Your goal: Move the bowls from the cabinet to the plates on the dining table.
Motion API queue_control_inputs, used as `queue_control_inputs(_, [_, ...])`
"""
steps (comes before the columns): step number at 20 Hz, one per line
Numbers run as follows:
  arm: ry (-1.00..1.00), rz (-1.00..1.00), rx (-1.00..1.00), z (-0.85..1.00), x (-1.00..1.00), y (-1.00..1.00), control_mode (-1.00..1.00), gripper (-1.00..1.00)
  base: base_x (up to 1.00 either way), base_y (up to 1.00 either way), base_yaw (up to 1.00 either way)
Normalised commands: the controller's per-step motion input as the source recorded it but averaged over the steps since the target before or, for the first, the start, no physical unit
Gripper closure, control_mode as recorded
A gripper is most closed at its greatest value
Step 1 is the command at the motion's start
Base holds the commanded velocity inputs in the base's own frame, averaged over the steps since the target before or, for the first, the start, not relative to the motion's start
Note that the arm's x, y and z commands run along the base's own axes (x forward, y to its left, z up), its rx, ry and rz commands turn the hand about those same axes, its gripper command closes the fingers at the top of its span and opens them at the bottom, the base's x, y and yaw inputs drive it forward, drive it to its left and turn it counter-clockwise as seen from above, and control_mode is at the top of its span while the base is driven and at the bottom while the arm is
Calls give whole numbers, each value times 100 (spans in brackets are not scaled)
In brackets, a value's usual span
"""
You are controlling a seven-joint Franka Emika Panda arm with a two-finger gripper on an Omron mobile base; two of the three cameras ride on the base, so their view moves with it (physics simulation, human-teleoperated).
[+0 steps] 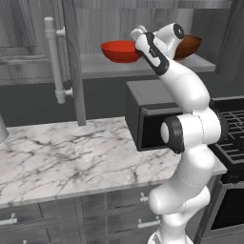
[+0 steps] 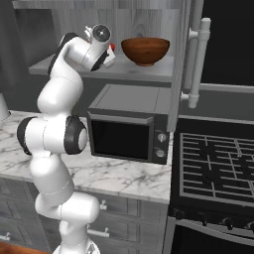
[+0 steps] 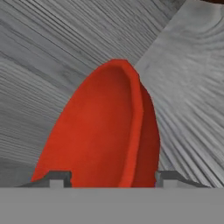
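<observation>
Red bowl [image 3: 103,131] rim between spread end effector [image 3: 113,177] fingers, grip unclear; brown bowl [image 2: 145,50] unobstructed from the right base

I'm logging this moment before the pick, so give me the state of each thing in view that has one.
red bowl: upright on the cabinet shelf, rim between the fingertips
brown bowl: upright on the same shelf, untouched
cabinet door: open
gripper: jaws astride the red bowl's rim, grip unclear
microwave: door shut
</observation>
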Motion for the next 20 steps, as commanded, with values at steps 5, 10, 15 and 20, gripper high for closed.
queue_control_inputs(5, [0,0,0,-62,-3,7,-100,100,0,0,0])
queue_control_inputs(10, [1,0,0,-62,-11,5,-100,100,0,0,0])
queue_control_inputs(15, [-1,0,0,-42,-28,2,-100,100,0,0,0])
queue_control_inputs(20, [0,-4,0,-15,-37,3,-100,100,0,0,0])
